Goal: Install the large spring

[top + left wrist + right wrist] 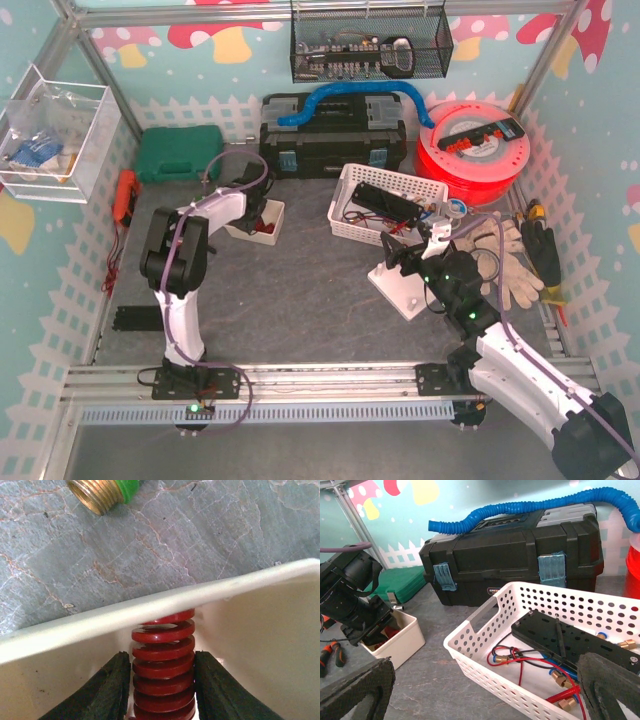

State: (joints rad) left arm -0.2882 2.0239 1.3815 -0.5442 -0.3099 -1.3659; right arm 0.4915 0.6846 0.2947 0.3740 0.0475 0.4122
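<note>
1. Top view: left hand (256,206) is down in the small white box (278,215) on the desk (300,300). The white basket (345,228) holds a black plate (385,200) and wires (355,215).
2. Left wrist: the hand's clamped on the big red spring (162,670), inside that box right by its wall.
3. Right wrist: right hand (487,680) gapes wide, empty, facing the basket.

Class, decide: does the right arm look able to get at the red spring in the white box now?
No: the left gripper sits in the white box, shut on the red spring, blocking the way.
</note>
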